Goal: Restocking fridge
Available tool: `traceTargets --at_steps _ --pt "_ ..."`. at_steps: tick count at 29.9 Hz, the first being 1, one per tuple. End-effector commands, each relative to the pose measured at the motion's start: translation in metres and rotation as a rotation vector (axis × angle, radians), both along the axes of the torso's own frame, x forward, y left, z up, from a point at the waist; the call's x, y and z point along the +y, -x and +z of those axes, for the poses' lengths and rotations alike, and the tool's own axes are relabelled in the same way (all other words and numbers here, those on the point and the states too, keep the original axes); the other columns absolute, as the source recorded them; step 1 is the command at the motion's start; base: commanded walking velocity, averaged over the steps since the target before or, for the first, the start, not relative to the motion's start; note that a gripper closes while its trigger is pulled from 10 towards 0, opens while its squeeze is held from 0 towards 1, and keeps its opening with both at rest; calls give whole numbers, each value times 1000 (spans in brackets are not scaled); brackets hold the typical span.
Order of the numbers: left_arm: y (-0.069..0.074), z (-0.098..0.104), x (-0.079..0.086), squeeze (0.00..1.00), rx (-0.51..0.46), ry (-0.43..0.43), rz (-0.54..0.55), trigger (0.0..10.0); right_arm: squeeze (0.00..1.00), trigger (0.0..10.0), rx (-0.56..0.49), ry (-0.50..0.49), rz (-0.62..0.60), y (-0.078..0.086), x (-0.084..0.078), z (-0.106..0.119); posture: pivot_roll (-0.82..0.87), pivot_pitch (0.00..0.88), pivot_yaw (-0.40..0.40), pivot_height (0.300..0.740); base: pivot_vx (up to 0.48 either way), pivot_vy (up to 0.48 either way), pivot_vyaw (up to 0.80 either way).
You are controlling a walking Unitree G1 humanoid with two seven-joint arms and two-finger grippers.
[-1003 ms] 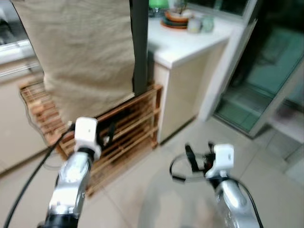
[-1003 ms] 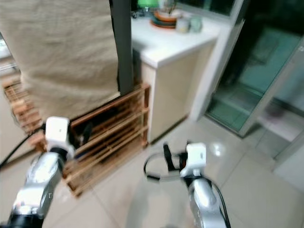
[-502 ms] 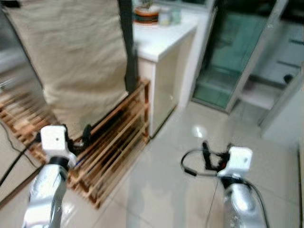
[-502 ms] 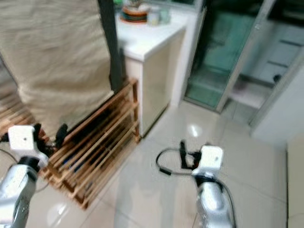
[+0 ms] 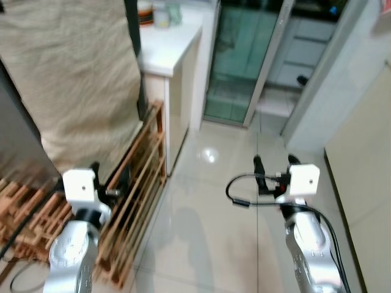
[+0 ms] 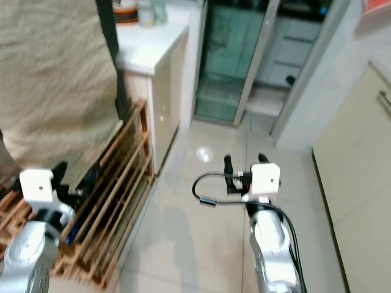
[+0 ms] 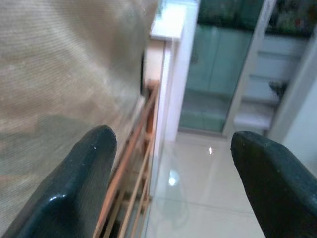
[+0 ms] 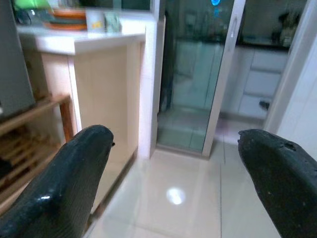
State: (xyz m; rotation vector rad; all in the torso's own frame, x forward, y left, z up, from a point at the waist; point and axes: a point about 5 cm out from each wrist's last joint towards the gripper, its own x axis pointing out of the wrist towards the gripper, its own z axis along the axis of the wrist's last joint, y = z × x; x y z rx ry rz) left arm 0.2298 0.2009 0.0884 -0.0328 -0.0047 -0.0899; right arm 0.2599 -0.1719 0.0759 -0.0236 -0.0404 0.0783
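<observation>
Both arms are held out low over the pale tiled floor (image 5: 201, 232). My left gripper (image 5: 110, 173) is open with nothing in it, in front of a slatted wooden rack (image 5: 139, 183). In the left wrist view its fingers (image 7: 74, 188) frame the rack and a hanging beige cloth (image 7: 59, 89). My right gripper (image 5: 274, 162) is also open and holds nothing; it points at a glass sliding door (image 5: 244, 61). Seen from the right wrist, its fingers (image 8: 79, 168) stand wide apart before a counter (image 8: 94, 42) and the glass door (image 8: 193, 89).
The beige cloth (image 5: 73, 79) drapes over the rack at the left, beside a dark grey panel (image 5: 15, 140). A white counter (image 5: 171, 43) carries bowls (image 5: 145, 12) and cups. A beige cabinet front (image 5: 366, 183) lines the right side. Open floor lies between them.
The whole view has swung to the right: cloth, rack and counter slid left and the glass door came to the middle. Both grippers stay open but have moved and turned.
</observation>
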Motion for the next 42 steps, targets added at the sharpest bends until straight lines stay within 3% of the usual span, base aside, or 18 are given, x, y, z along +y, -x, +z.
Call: traceTargets --at_steps 1,7,11,14,20,23,25,27,30,34,38,42 --pt "5 8 0 0 -51 -52 -1 10000 0 10000 40 -7 31 -5 2 -5 12 0 -56 740 0 472 0" --pt "6 12 0 0 -75 -55 22 10000 0 10000 52 7 72 -9 4 -6 26 0 -80 740 0 237 0" --pt "-9 17 -3 0 -58 -18 112 10000 0 10000 50 -32 47 -17 -3 -1 42 0 -108 740 0 0 0" --pt "-18 32 -12 0 -111 -8 117 10000 0 10000 9 6 55 -18 -7 6 36 0 -106 740 0 0 0" --pt "-24 50 -22 0 -177 40 77 10000 0 10000 -20 15 85 -20 1 11 26 0 -99 740 0 0 0" --pt "-25 53 -20 0 -180 32 81 10000 0 10000 -4 -6 76 -21 3 8 40 0 -123 740 0 0 0" --pt "-26 66 -18 0 -218 -27 22 10000 0 10000 8 -16 113 -22 10 7 65 0 -141 740 0 0 0" --pt "-32 77 -11 0 -207 -79 -85 10000 0 10000 31 -3 156 -25 14 2 80 0 -151 740 0 0 0" --pt "-38 92 5 0 -213 -92 -97 10000 0 10000 39 -4 162 -29 15 1 82 0 -141 740 0 0 0" --pt "-40 104 10 0 -214 -118 -153 10000 0 10000 33 -14 174 -30 21 2 84 0 -117 740 0 0 0" --pt "-30 93 32 0 -102 -173 -233 10000 0 10000 53 -24 189 -25 26 -6 73 0 -94 740 0 0 0" --pt "-13 73 72 0 32 -254 -260 10000 0 10000 71 -37 190 -22 32 -14 78 0 -75 740 0 0 0"
